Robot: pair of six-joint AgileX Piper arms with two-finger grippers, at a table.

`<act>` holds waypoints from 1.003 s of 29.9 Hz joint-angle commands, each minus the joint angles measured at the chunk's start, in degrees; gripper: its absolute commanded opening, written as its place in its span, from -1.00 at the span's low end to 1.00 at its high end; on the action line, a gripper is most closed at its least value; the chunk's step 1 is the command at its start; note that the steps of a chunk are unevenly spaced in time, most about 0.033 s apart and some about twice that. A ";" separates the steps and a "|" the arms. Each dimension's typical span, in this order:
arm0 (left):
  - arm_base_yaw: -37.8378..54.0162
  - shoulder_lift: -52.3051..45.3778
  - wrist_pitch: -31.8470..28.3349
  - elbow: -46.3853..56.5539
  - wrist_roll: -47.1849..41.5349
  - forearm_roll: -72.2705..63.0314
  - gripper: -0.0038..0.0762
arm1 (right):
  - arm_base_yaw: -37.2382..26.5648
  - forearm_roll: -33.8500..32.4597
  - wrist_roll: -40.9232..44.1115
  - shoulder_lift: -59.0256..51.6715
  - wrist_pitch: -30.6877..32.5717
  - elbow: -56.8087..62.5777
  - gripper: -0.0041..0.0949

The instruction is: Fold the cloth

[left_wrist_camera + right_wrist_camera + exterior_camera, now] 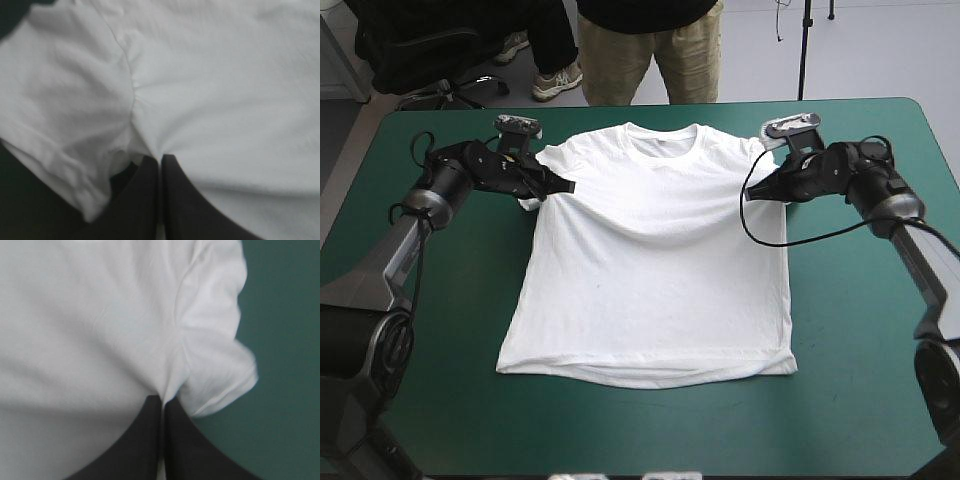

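- Where the left sleeve joins the body of the T-shirt, the left gripper reaches in from the table's left side, its black fingers drawn together to a thin slit and pinched on the white cloth at the underarm seam.
- In the left wrist view, the seam runs in a gathered line straight down to the fingertips. The sleeve bunches up loosely on one side of them, and the smooth front panel lies on the other.
- Between the two arms, the T-shirt is spread face up, its upper part lifted and its lower part still on the teal-green cover, around the middle of the table. Its collar is toward the far edge and its hem toward the near edge, where a second layer of cloth peeks out below it.
- A shallow crease sags across the chest from one gripper to the other.
- At the right underarm, the right gripper comes in from the table's right side. Its fingers are likewise all but closed and clamped on the cloth where the right sleeve meets the body.
- Beyond that sleeve's cuff, in the right wrist view, only bare cover shows.
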 commanded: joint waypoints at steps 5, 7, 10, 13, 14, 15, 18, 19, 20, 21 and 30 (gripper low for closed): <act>-0.13 -15.32 -1.74 -2.83 -0.24 3.46 -0.95 | -0.12 -1.48 -1.88 -16.04 -3.06 -1.46 -0.94; -0.13 -19.05 -1.76 -2.83 -0.50 4.22 -0.95 | -0.12 -2.61 -1.88 -19.60 -2.45 -1.46 -0.94; -0.13 -23.74 -2.75 -2.83 -0.50 6.21 -0.95 | -0.12 -4.89 -1.88 -23.91 -1.60 -1.46 -0.94; -0.13 -25.58 -5.03 -2.83 -0.50 9.96 -0.95 | -0.12 -5.27 -1.88 -26.82 -2.02 -1.46 -0.94; -0.13 -25.60 -5.84 -2.83 -0.50 10.81 -0.95 | -0.12 -5.59 -1.88 -27.12 -2.85 -1.46 -0.94; -0.13 -25.60 -6.95 -2.83 -0.50 11.16 -0.95 | -0.12 -5.67 -1.88 -27.41 -3.91 -1.46 -0.94; -0.13 -24.81 -12.14 -2.83 -0.58 11.17 -0.95 | -0.12 -6.92 -1.88 -26.81 -9.02 -1.46 -0.94; -0.13 -24.22 -15.02 -2.83 -0.58 10.84 -0.95 | -0.12 -7.51 -1.88 -26.30 -10.84 -1.46 -0.94; -0.13 -23.86 -18.39 -2.83 -0.58 10.23 -0.95 | -0.12 -7.97 -1.88 -25.75 -12.97 -1.46 -0.94; -0.13 -23.07 -22.17 -2.83 -0.58 9.81 -0.95 | -0.12 -8.83 -1.88 -24.65 -16.38 -1.46 -0.94; -0.13 -13.73 -56.14 -2.83 -0.45 10.37 -0.95 | -0.12 -10.43 -4.27 -13.15 -49.31 -1.46 -0.94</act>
